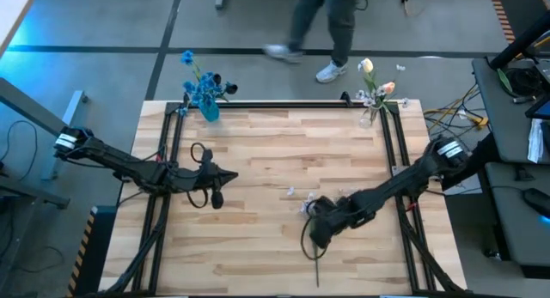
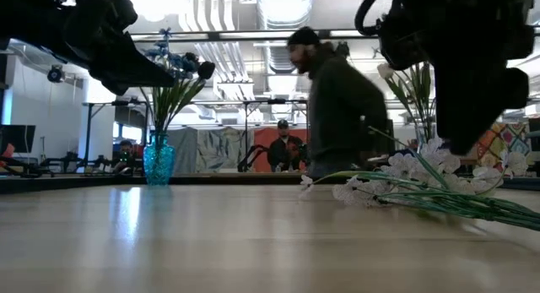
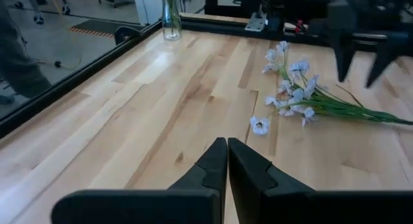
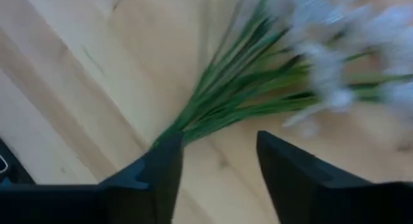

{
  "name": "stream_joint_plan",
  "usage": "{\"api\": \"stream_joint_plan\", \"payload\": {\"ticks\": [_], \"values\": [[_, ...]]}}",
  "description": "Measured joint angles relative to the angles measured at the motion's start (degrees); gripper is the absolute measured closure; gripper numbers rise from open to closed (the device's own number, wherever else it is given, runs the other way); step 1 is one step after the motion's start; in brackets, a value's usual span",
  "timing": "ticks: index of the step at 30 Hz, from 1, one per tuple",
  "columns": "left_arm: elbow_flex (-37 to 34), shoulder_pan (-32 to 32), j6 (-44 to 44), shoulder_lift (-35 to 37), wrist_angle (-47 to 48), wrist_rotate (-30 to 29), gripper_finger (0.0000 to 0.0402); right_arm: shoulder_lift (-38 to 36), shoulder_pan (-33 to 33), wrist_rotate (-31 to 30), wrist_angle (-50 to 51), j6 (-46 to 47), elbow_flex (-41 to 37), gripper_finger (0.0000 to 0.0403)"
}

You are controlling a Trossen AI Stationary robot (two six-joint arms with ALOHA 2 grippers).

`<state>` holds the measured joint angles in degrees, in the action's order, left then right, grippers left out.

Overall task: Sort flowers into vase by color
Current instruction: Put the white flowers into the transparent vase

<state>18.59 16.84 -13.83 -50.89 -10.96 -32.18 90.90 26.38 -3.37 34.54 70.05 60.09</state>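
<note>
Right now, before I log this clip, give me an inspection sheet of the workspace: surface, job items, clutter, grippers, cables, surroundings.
Surface: light wooden table, black frame rails along its sides.
Job's things: white-lilac sprig lying flat on the table; blue vase holding blue flowers at one far corner; clear vase with pale and peach blooms at the other.
Clutter: one loose white blossom beside the sprig.
Grippers: right gripper open, over the sprig's green stems; left gripper shut, above bare wood.
Cables: bundle on the floor right of the table.
Surroundings: person walking behind the table.
</note>
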Motion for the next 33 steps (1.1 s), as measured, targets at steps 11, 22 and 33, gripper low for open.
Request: {"api": "stream_joint_plan", "payload": {"ticks": [11, 22, 33], "values": [[0.0, 0.0, 0.9, 0.1, 0.0, 3.0, 0.0401, 14.2, 2.5, 0.5, 3.0, 7.9, 10.3, 0.0162], [0.0, 0.2, 3.2, 0.3, -1.1, 3.4, 0.0401, 18.9, 2.8, -0.4, 6.6, 10.4, 14.6, 0.0239], [-0.3, 0.2, 8.9, -4.0, -17.8, 2.8, 0.0401, 13.5, 6.1, -12.0, 6.9, -2.7, 15.6, 0.0387]]}}
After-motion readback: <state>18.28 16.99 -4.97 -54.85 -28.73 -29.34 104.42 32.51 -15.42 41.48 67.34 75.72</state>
